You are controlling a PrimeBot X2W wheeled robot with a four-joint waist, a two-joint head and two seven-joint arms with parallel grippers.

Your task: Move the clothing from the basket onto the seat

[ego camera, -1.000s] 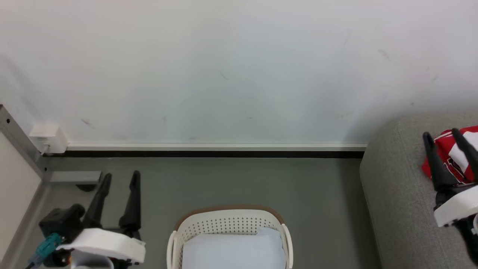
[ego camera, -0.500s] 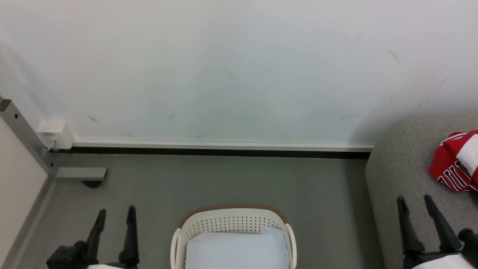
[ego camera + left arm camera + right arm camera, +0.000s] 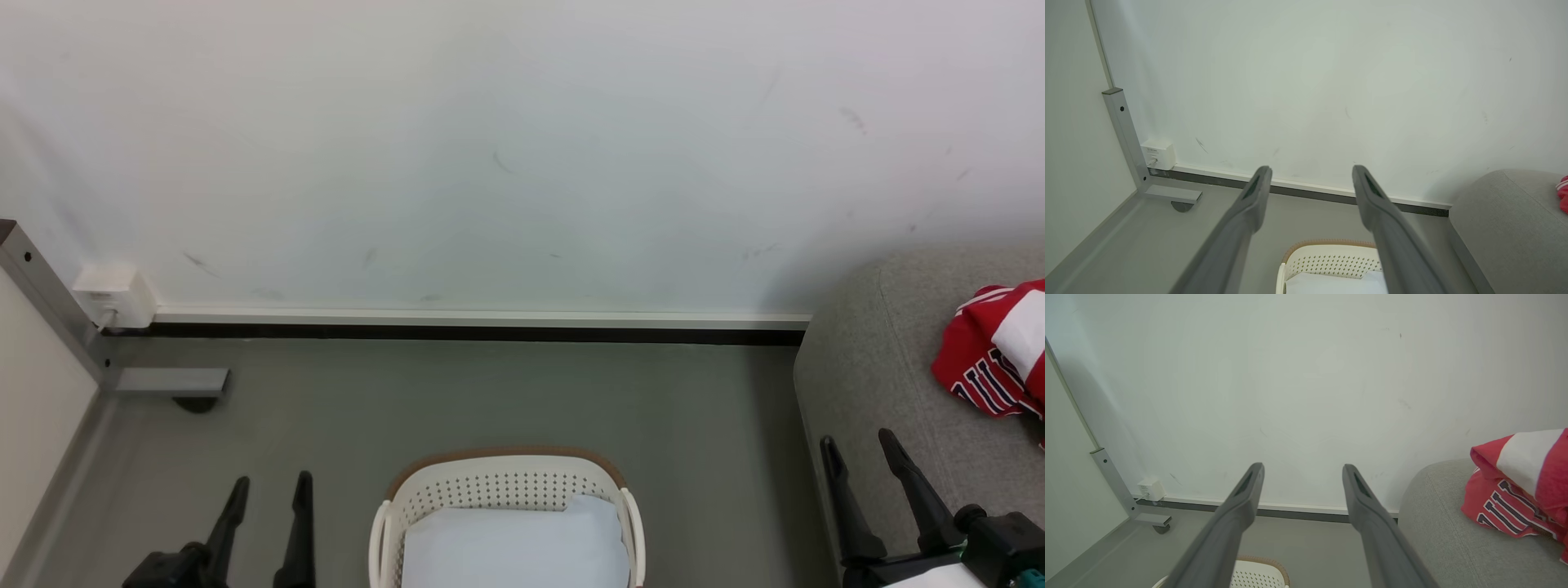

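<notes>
One jersey [image 3: 992,359] lies apart, beyond the right pincer [image 3: 857,438].

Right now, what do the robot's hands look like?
The left gripper and right gripper each have two long, dark fingers tapering to rounded points, rising from a black block. Up close they look dark grey. A white cover edges the right wrist.

The left gripper [image 3: 1310,169] has its fingers wide apart, holding nothing. Below, the basket [image 3: 1331,257] contains a white cloth [image 3: 1327,284]. At right, the seat [image 3: 1506,220] bears the clothing [image 3: 1563,195], a red edge showing.
</notes>
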